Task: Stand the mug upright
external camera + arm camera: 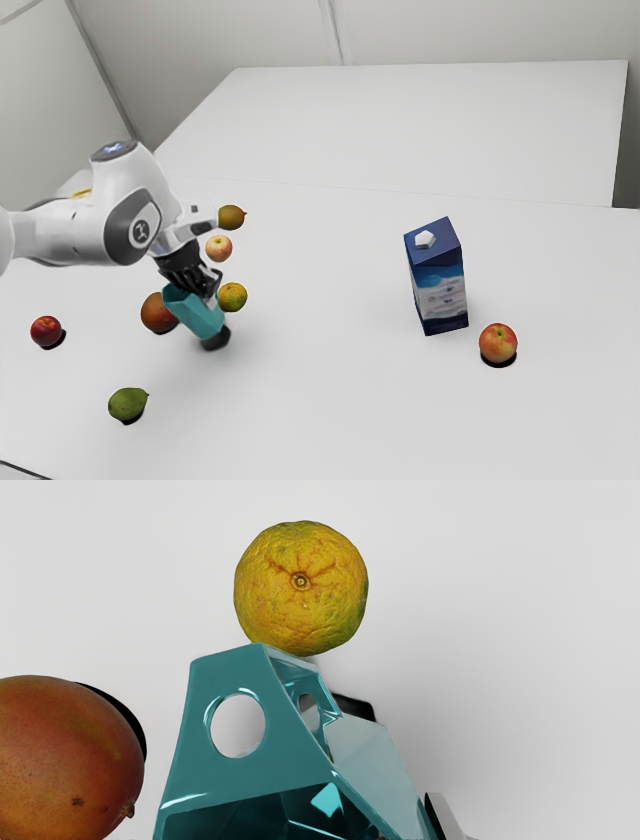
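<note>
In the exterior view the gripper (207, 288) points down at the teal mug (195, 311), which is tilted above the table, its dark shadow beneath its lower end. The faceted mug (250, 780) shows a round hole and part of its dark hollow inside in the wrist view. There the gripper (411, 827) is shut on the mug's wall, one finger (442, 815) against the outside; the other is mostly hidden by the mug.
A yellow-green citrus (301, 587) lies close beside the mug, and a reddish mango (65, 765) lies nearby. Around the arm are a small apple (218, 248), a brownish fruit (231, 217), a green fruit (127, 403) and a red fruit (46, 331). Farther right stand a carton (438, 285) and an apple (498, 343).
</note>
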Motion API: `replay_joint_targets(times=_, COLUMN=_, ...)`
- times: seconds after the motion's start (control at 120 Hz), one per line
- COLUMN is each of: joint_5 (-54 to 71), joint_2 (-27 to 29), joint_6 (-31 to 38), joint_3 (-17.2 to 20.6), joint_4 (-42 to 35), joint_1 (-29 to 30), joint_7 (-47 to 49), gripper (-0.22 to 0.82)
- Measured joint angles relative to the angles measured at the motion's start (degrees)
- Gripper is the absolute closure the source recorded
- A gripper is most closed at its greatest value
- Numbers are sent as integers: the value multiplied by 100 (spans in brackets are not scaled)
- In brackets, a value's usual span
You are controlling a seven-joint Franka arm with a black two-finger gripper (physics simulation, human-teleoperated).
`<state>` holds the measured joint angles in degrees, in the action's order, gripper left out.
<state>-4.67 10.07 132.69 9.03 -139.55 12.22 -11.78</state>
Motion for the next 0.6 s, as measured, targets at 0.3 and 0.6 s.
replay_joint_targets(times=0.3, joint_5=287, joint_2=-18, joint_6=206, joint_3=1, joint_4=-199, joint_1=-81, joint_7=579, gripper=78)
replay_joint_targets(times=0.6, joint_5=352, joint_2=-134, joint_6=307, joint_3=1, joint_4=-283, joint_1=-126, joint_7=972, gripper=78)
